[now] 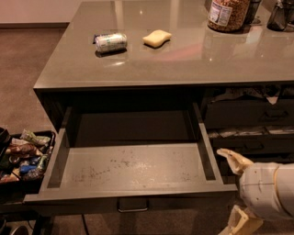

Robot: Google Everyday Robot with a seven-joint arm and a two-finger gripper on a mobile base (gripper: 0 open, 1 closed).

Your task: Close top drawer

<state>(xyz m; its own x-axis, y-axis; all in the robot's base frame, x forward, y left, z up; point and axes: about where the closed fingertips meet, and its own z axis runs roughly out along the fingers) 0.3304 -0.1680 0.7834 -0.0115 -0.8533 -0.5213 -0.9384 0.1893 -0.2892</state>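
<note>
The top drawer (133, 170) is pulled far out of the dark grey cabinet, under the counter. Its pale speckled floor is bare. A small metal loop handle (132, 205) sits at the middle of its front, at the lower edge of the view. My gripper (235, 190) is at the lower right, just right of the drawer's front right corner and apart from it. Its two pale fingers (233, 158) stand wide apart, one above the other, with nothing between them.
A crushed can (110, 42), a yellow sponge (156, 37) and a jar (227, 13) are on the counter (183, 59). Narrower drawers with paper poking out (250, 112) are at the right. A tray of snack packets (23, 158) stands low at the left.
</note>
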